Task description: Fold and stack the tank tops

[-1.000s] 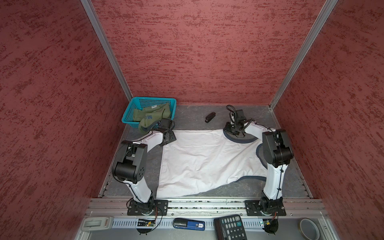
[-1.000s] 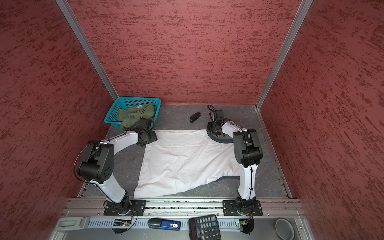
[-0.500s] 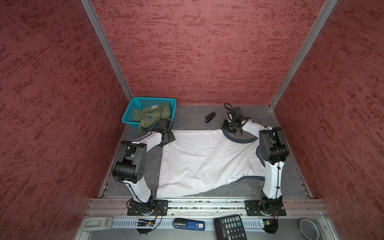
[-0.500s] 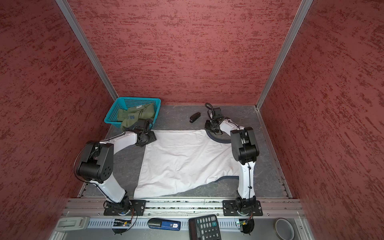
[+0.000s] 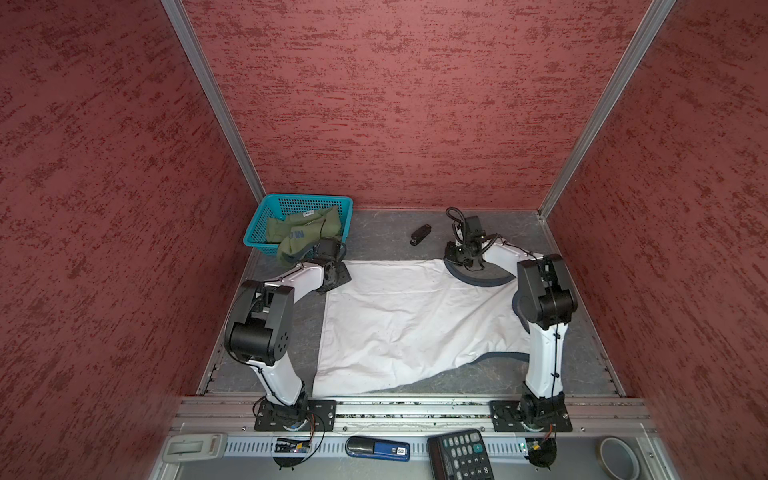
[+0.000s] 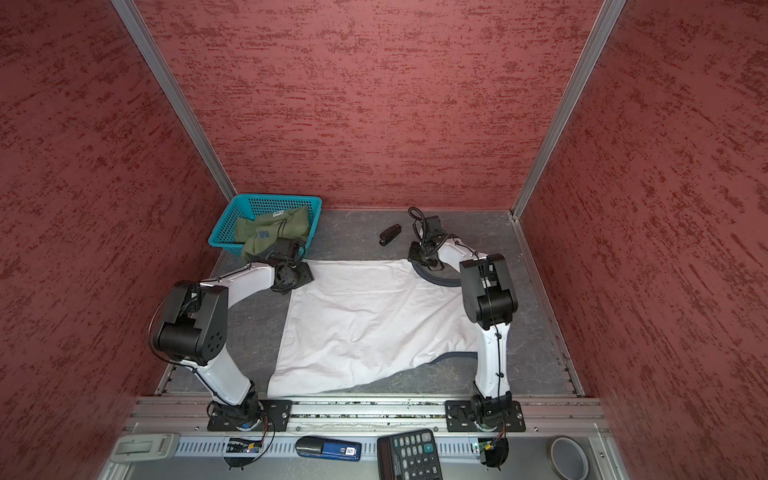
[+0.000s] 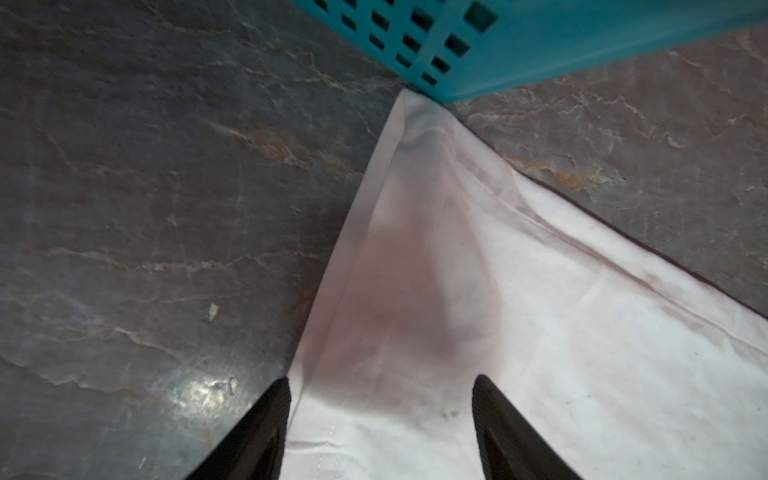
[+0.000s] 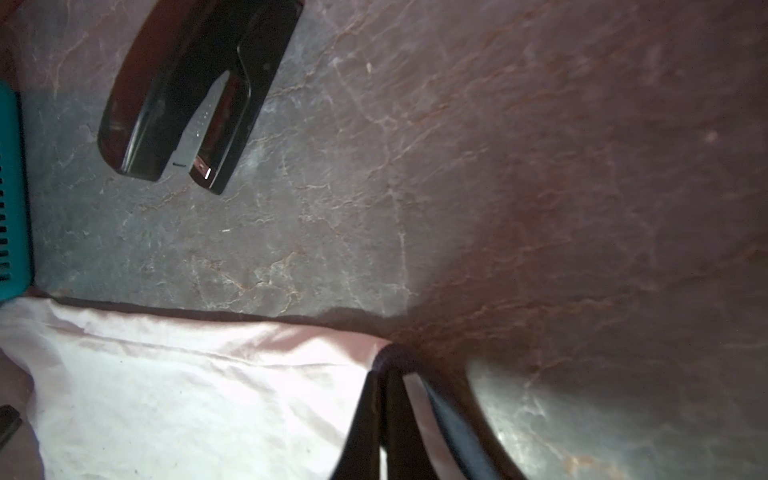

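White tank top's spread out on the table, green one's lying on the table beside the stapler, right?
Not quite: the green tank top sits in the teal basket, spilling over its near rim, not beside the stapler. The white tank top is spread on the table, as both top views show.

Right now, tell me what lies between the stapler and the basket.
Nothing but bare grey table. The stapler and basket stand apart with no object between them. Both top views show it, and the right wrist view does too.
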Motion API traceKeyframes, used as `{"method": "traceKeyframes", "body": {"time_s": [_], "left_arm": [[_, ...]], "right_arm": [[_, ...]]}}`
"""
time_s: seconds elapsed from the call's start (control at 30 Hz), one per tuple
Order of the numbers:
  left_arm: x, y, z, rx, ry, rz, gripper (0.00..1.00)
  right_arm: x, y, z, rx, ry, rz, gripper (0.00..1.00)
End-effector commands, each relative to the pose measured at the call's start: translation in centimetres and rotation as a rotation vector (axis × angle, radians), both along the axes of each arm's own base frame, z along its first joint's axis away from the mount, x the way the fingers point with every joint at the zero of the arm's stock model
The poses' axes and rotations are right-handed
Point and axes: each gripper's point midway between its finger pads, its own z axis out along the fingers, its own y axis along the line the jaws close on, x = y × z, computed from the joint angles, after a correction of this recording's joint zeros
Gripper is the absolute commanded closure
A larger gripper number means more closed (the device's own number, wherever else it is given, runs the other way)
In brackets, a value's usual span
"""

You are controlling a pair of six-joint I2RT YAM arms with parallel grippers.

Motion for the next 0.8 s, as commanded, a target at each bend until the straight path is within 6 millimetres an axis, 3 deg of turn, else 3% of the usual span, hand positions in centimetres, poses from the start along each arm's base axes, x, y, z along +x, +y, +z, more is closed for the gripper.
{"method": "traceKeyframes", "body": {"time_s": [0.0,0.13,0.27,0.47,0.63,0.77], "left_arm": [[0.1,0.2,-0.4,-0.001,-0.001,0.008,0.30],[0.2,0.1,0.0,-0.010,-0.023,0.001,0.29],[0.6,-0.4,0.6,-0.020,-0.049,-0.011,0.29],[0.6,-1.8,2.1,-0.018,-0.082,-0.048,0.29],[-1.1,-3.1,3.3,-0.002,-0.070,-0.083,0.27],[-4.6,-3.7,3.1,0.006,-0.008,-0.100,0.26]], "right_arm": [[0.5,-0.5,1.5,-0.009,-0.033,-0.027,1.00],[1.4,-3.1,5.0,0.072,-0.101,-0.111,1.00],[2.4,-5.6,6.6,0.117,-0.125,-0.154,1.00],[4.9,-6.9,4.1,0.066,-0.081,-0.188,1.00],[7.2,-8.6,2.5,-0.002,-0.069,-0.235,1.00],[6.7,-9.5,4.0,-0.074,-0.070,-0.229,0.52]]}}
